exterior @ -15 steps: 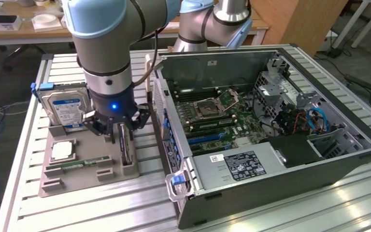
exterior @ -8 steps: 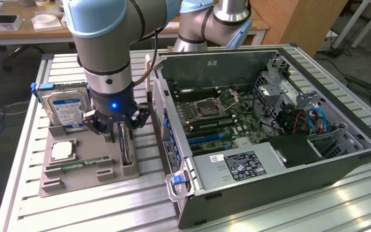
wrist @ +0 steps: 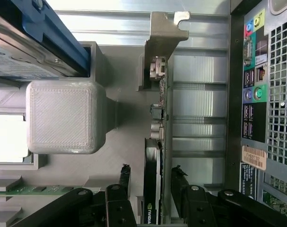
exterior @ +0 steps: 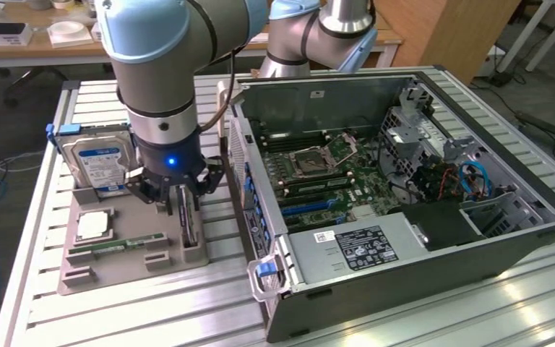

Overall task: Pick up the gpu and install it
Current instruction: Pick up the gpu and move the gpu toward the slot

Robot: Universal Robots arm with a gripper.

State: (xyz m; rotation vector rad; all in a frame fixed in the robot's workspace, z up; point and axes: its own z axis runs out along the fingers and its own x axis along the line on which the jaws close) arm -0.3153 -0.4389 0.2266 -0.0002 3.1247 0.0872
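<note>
The pincer (exterior: pixel 175 196) is released: its two fingers (wrist: pixel 126 176) stand either side of the one gpu (wrist: pixel 155 151) without clamping it. The gpu stands on edge in a slot of the grey fixture tray (exterior: pixel 113 271) on the bench (exterior: pixel 432 318), beside the one open computer case (exterior: pixel 403 181). The card edge facing the wrist camera bears an NVIDIA mark. The tray also carries one hard drive (exterior: pixel 99 163) with a blue label, one processor (exterior: pixel 95 225) and one RAM stick (exterior: pixel 113 247). The writing on the tan sticker (wrist: pixel 254 157) on the case rear cannot be read.

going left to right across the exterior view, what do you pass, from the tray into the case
hard drive → gpu with the gripper straddling it → motherboard → blue cables
</note>
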